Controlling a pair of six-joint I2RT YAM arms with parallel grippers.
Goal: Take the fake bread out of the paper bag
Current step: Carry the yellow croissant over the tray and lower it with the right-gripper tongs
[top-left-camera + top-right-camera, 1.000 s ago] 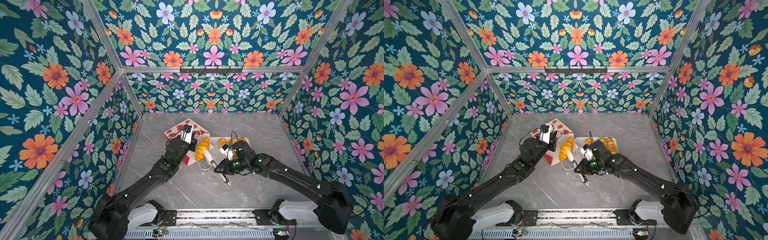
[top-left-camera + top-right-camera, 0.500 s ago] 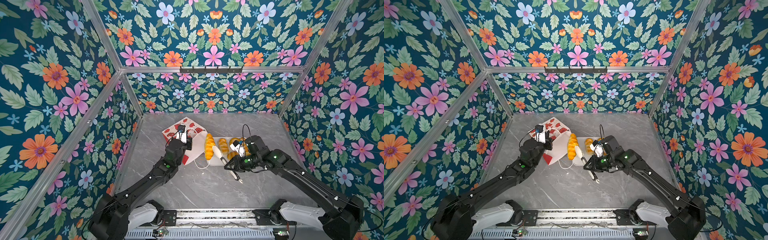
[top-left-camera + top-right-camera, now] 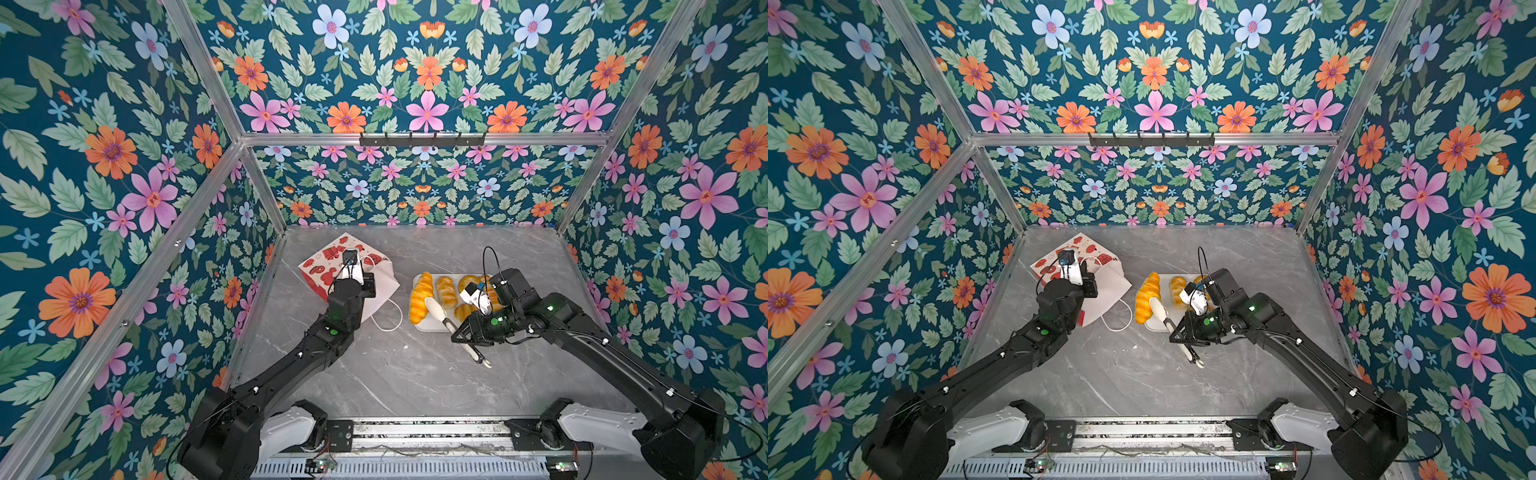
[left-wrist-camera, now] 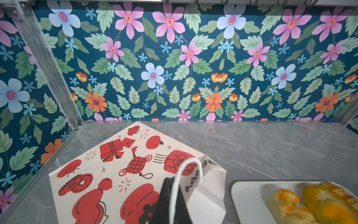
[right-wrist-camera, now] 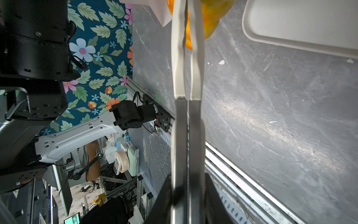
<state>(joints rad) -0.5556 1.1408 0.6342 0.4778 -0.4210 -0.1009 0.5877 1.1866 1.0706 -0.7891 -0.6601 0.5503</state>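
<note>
Bread on the tray, then: most of the fake bread (image 3: pixel 445 291) sits in a glossy golden cluster on the white tray (image 3: pixel 428 327), just ahead of the right pincer (image 3: pixel 460 333). That pincer is clamped on the steel shanks of a pair of tongs (image 5: pixel 193 126). The tongs' pale tips are squeezed together with one piece of bread between them. The long twisted bread is held up in those tips, over the tray edge that faces the bag.

On the other side, the left pincer (image 4: pixel 167 194) is pressed together on the white cord handle (image 4: pixel 190 161). The paper bag (image 4: pixel 116 164) lies on its side on the table (image 3: pixel 395 374) directly in front of it. Whether anything is left inside cannot be seen from here.

As for feel, these pastries look light and hard-skinned. That shine suggests they would slip from smooth tips, so the twisted grooves at mid-length look like the safest bite. The bag is thin paper, likely to crumple or slide, so the cord is the sensible hold.
</note>
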